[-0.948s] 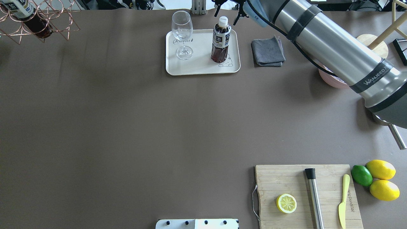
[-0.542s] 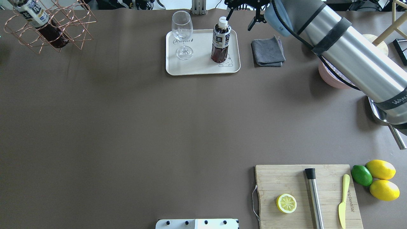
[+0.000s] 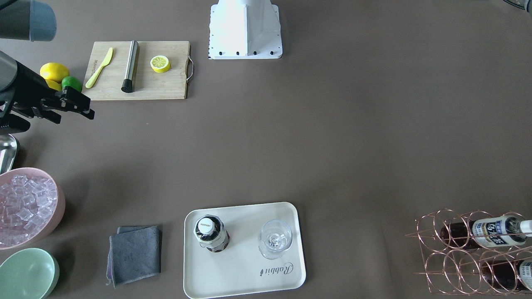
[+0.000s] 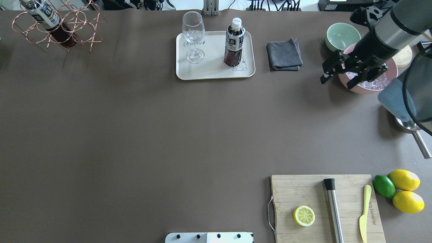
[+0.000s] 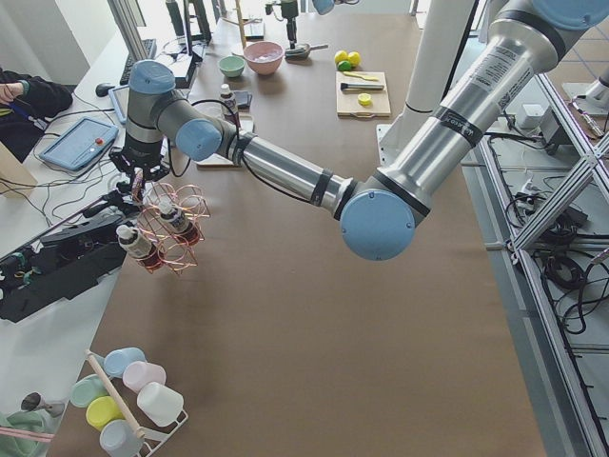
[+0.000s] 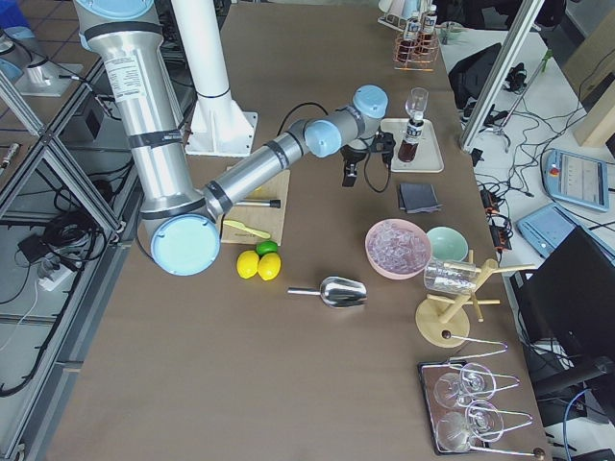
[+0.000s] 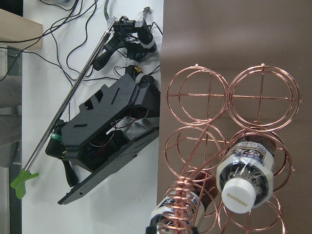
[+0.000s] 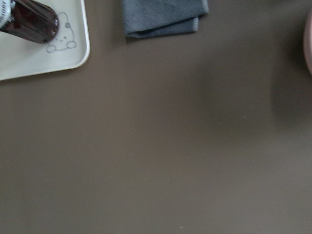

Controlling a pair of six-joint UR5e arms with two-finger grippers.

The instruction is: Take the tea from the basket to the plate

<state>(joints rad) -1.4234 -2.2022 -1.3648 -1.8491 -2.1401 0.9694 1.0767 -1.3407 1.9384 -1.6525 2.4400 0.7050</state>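
One tea bottle stands upright on the cream plate, also in the front view. The copper wire basket is at the far left corner with two more tea bottles lying in its cells. My left gripper is above the basket. The basket's handle runs up into it in the left wrist view, so it looks shut on the handle. My right gripper is open and empty, off to the right of the plate beside the pink bowl.
A wine glass shares the plate. A grey cloth, a pink bowl of ice and a green bowl lie to its right. A cutting board with a lemon half, plus lemons and a lime, sit near right.
My right arm has swung away from the plate to the right, and its gripper is now by the pink bowl. The basket has moved further in over the table's corner and lower.
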